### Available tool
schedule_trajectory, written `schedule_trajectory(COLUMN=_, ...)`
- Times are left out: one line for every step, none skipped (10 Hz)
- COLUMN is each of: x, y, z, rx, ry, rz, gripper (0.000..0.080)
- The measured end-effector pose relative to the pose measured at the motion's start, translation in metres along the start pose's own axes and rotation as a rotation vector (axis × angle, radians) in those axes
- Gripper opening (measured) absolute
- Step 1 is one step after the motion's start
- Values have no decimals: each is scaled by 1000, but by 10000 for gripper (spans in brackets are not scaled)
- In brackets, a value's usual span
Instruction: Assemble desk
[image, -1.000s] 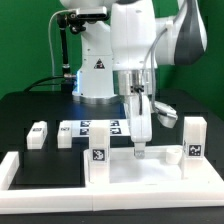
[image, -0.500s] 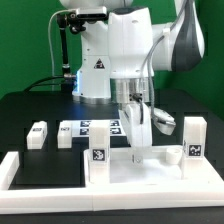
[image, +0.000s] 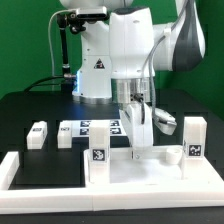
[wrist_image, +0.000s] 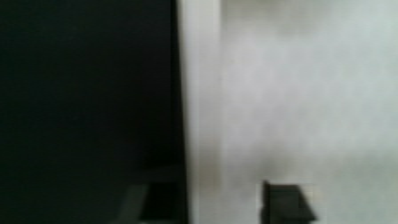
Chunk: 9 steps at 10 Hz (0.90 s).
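Note:
The desk panel (image: 120, 170), white and rimmed, lies at the front of the black table. My gripper (image: 139, 152) reaches straight down onto its rim near the middle. In the wrist view the white panel (wrist_image: 294, 90) fills one side, its edge running against the dark table. The gripper (wrist_image: 222, 203) has a dark finger (wrist_image: 285, 203) on each side of a narrow white strip of rim, closing on it. One leg post (image: 193, 135) stands upright at the panel's right end. Two shorter posts (image: 38, 133) (image: 66, 135) (image: 165, 120) rest behind.
The marker board (image: 95, 127) lies flat behind the panel, in front of the arm's base. A long white L-shaped border bar (image: 18, 172) runs along the table's front and up the exterior view's left.
The hand has settled slightly lower over the panel. Its jaws have drawn in toward the rim. Panel and posts have not moved.

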<state>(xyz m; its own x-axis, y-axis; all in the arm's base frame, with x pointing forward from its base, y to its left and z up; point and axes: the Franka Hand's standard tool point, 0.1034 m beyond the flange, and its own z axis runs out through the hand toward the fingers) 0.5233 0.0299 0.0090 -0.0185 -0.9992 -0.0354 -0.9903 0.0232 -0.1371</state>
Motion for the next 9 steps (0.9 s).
schedule_trajectory(x=0, y=2, z=1, rx=-5, ry=-1, rz=0, gripper=65)
schedule_trajectory(x=0, y=2, z=1, rx=-8, ry=-3, rz=1, gripper=51)
schedule_trajectory(x=0, y=2, z=1, rx=-8, ry=-3, rz=1, gripper=51)
schedule_trajectory(x=0, y=2, z=1, rx=-8, ry=-3, rz=1, gripper=51)
schedule_trajectory(x=0, y=2, z=1, rx=-8, ry=-3, rz=1, gripper=51)
schedule_trajectory(x=0, y=2, z=1, rx=-8, ry=-3, rz=1, gripper=51)
schedule_trajectory(x=0, y=2, z=1, rx=-8, ry=-3, rz=1, gripper=51)
schedule_trajectory(x=0, y=2, z=1, rx=-8, ry=-3, rz=1, gripper=51)
schedule_trajectory(x=0, y=2, z=1, rx=-8, ry=-3, rz=1, gripper=51)
